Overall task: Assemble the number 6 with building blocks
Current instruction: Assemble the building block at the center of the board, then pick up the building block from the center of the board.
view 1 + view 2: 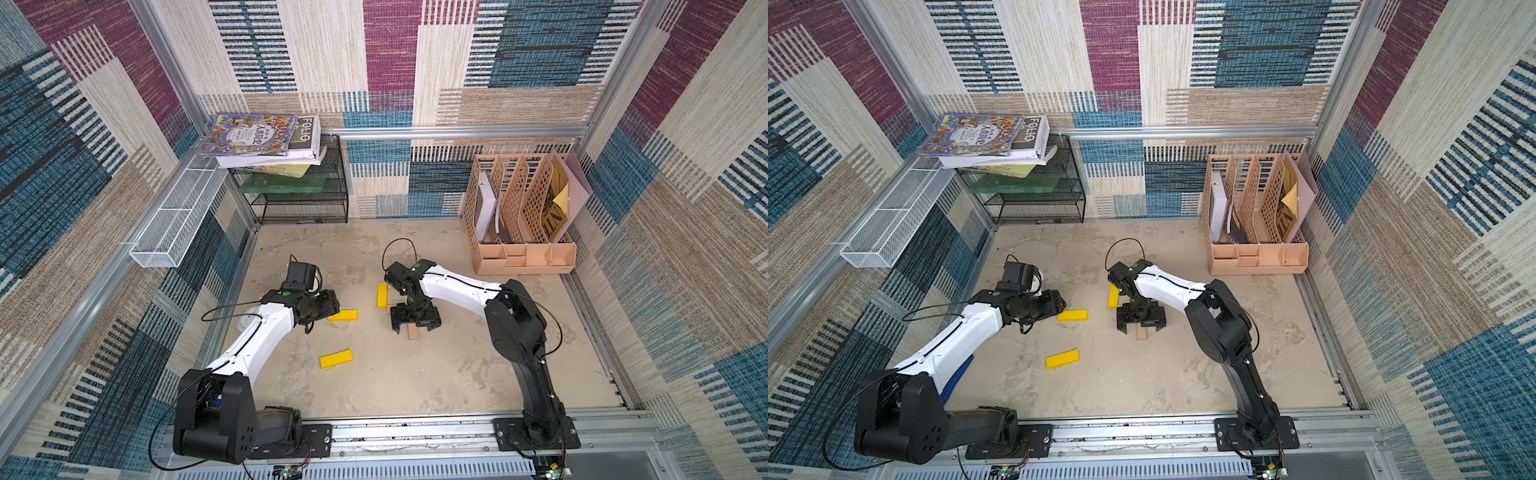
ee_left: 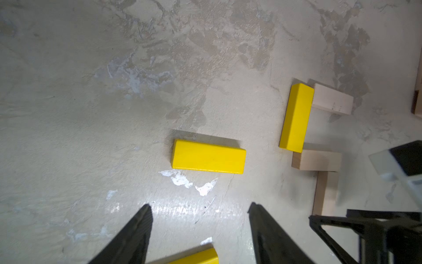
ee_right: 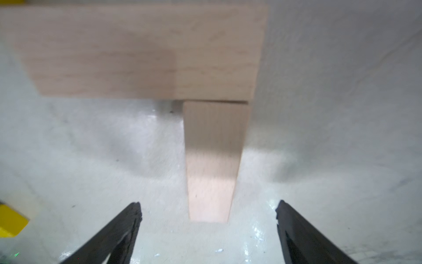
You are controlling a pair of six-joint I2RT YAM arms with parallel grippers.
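Note:
Part of the number 5 lies mid-table. An upright yellow block (image 1: 382, 295) (image 2: 296, 117) has one tan block (image 2: 332, 101) at its far end and another (image 2: 317, 161) at its near end. A third tan block (image 1: 413, 333) (image 3: 213, 160) runs down from the end of that near one (image 3: 141, 52). My right gripper (image 1: 412, 328) (image 3: 207, 205) hovers open just above this third block, holding nothing. Two loose yellow blocks (image 1: 343, 315) (image 1: 336, 359) lie to the left. My left gripper (image 1: 332, 307) (image 2: 198, 210) is open and empty beside the farther one.
A peach file organizer (image 1: 523, 216) stands at the back right. At the back left are a black mesh shelf (image 1: 299, 195) with books (image 1: 262, 139) and a white wire basket (image 1: 178, 216) on the left wall. A dark-blue object (image 1: 957, 376) lies under the left arm.

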